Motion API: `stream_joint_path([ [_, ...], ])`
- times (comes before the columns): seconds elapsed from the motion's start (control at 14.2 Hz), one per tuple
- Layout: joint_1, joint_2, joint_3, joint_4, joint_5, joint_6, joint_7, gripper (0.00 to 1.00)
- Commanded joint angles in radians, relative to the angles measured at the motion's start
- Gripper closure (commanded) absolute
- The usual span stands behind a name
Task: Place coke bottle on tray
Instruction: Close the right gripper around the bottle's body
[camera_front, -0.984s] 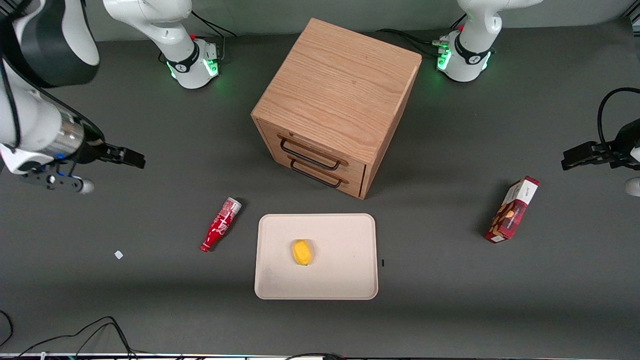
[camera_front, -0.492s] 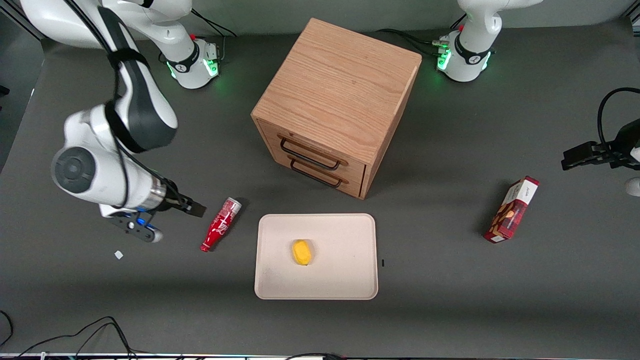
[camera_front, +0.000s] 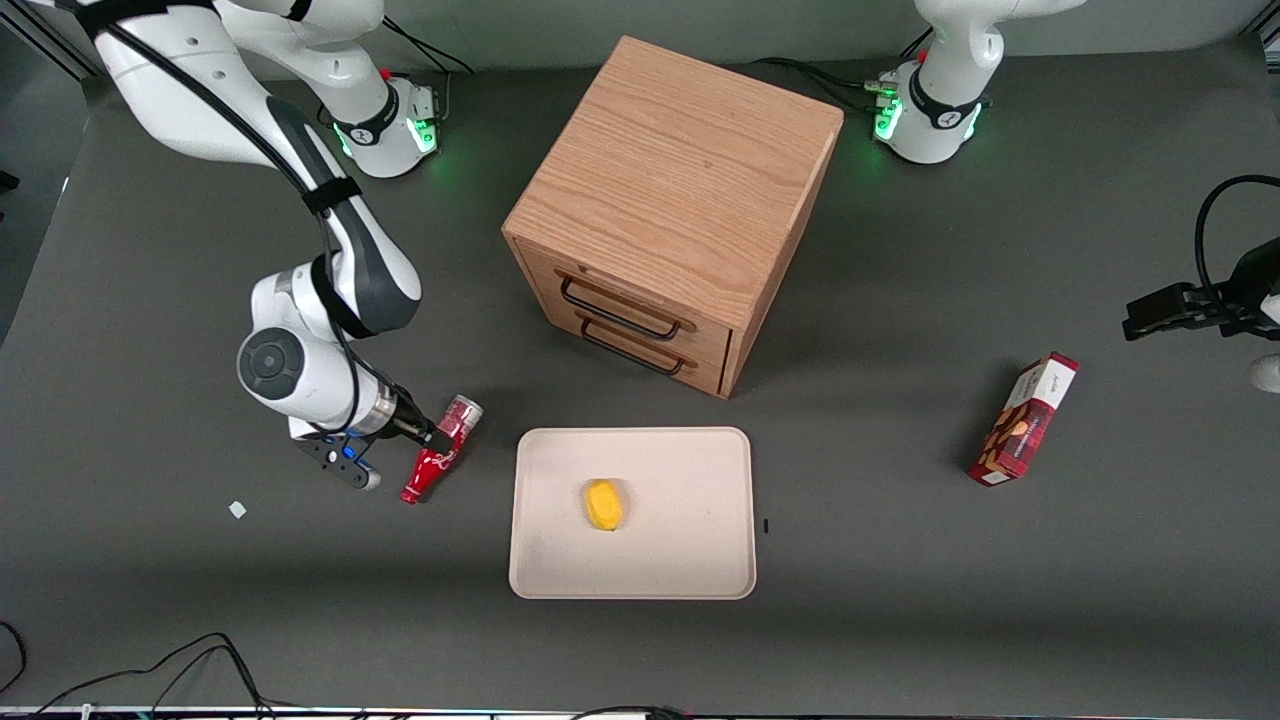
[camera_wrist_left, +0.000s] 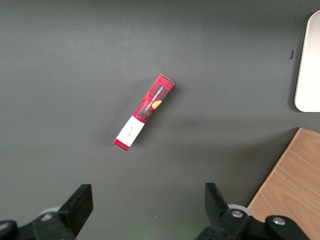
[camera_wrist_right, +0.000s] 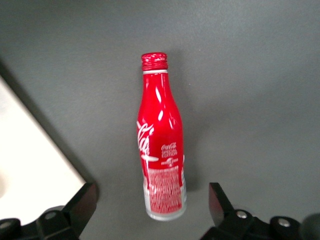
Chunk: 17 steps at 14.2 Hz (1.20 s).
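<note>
The coke bottle (camera_front: 438, 453) lies on its side on the dark table beside the tray (camera_front: 700, 560), on the working arm's side. Its red cap points toward the front camera and its silvery base points away. My right gripper (camera_front: 428, 432) hovers over the bottle's base end. In the right wrist view the gripper (camera_wrist_right: 152, 196) is open. Its two black fingers (camera_wrist_right: 82, 202) stand apart well above the bottle's base (camera_wrist_right: 165, 200) without touching it. A corner of the cream tray (camera_wrist_right: 30, 165) shows beside the bottle.
A yellow object (camera_front: 604, 503) lies on the tray. A wooden drawer cabinet (camera_front: 670, 200) stands farther from the front camera than the tray. A red snack box (camera_front: 1023, 418) lies toward the parked arm's end and shows in the left wrist view (camera_wrist_left: 144, 112).
My right arm has swung in from the working arm's edge of the table to the bottle, and the gripper now hovers well above its base. The bottle has not moved.
</note>
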Motion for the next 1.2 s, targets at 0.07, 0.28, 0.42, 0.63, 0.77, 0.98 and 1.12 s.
stream_joint_path([
  [0.07,0.003,0.065,-0.002,0.002,-0.040,0.076,0.050,0.00],
  [0.28,0.003,0.107,-0.002,0.002,-0.079,0.112,0.067,0.00],
  [0.42,0.003,0.125,-0.002,0.002,-0.084,0.131,0.078,0.00],
  [0.63,0.003,0.141,-0.002,0.003,-0.086,0.156,0.079,0.00],
  [0.77,0.003,0.142,-0.004,0.003,-0.086,0.157,0.079,0.00],
  [0.98,0.003,0.145,-0.004,0.003,-0.086,0.157,0.078,0.00],
  [1.12,0.003,0.144,-0.002,0.002,-0.102,0.157,0.084,0.84],
])
